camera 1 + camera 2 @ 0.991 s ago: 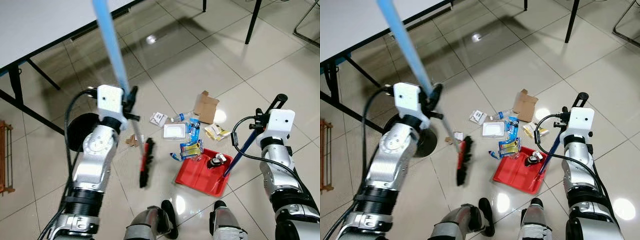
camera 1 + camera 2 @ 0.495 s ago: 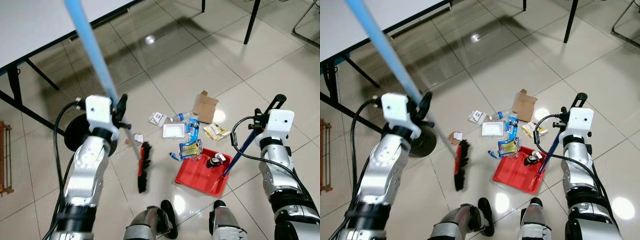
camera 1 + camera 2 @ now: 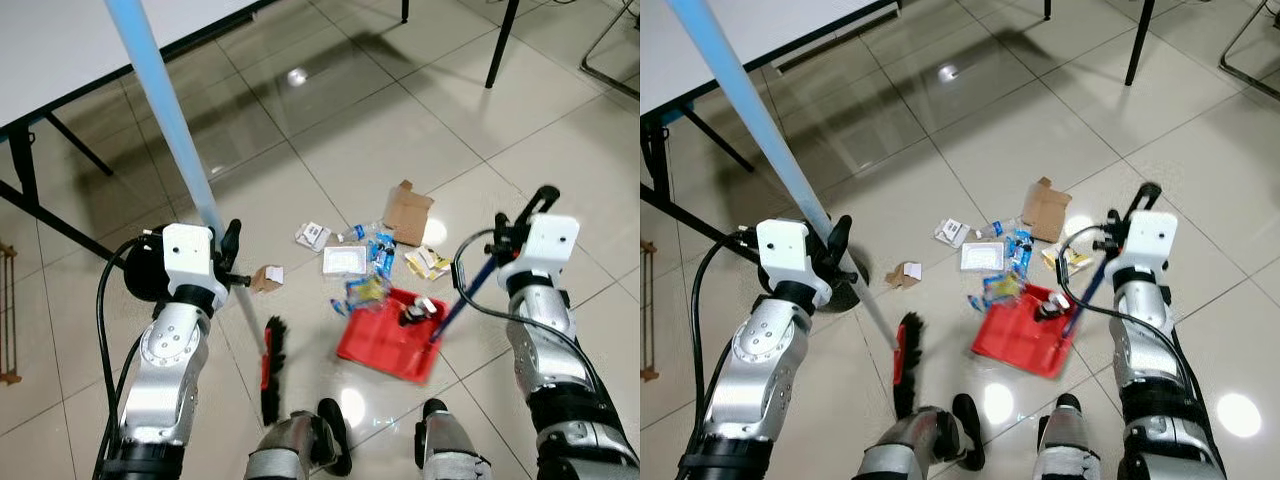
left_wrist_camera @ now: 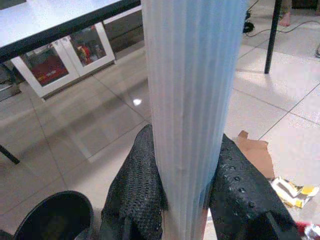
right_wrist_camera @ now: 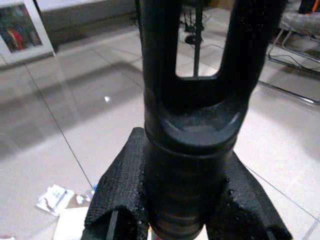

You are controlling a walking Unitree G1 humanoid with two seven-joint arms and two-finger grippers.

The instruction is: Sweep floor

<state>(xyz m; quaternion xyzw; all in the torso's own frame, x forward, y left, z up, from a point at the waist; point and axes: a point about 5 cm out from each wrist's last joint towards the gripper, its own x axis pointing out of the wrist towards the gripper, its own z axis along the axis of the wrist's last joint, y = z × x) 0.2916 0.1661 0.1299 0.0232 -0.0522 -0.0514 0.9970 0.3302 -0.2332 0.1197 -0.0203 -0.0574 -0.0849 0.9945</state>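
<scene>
Left gripper [image 3: 232,262] clamped, jaws closed on the pale blue broom handle [image 3: 165,110], with the red-and-black broom head [image 3: 270,368] down on the floor [image 3: 360,130] near the robot's feet, a scrap of cardboard [image 3: 265,277] just beyond. Farther right, litter [image 3: 362,262] of wrappers, a white tray and a brown box flap scattered on the tiles, then the red dustpan [image 3: 385,337] tilted beside it with debris inside. Right gripper [image 3: 518,222] closed, jaws around the dark dustpan handle [image 3: 455,300]

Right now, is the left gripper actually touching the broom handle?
Touching. The left wrist view shows both black fingers pressed against the pale blue broom handle, clamped by the left gripper.
</scene>
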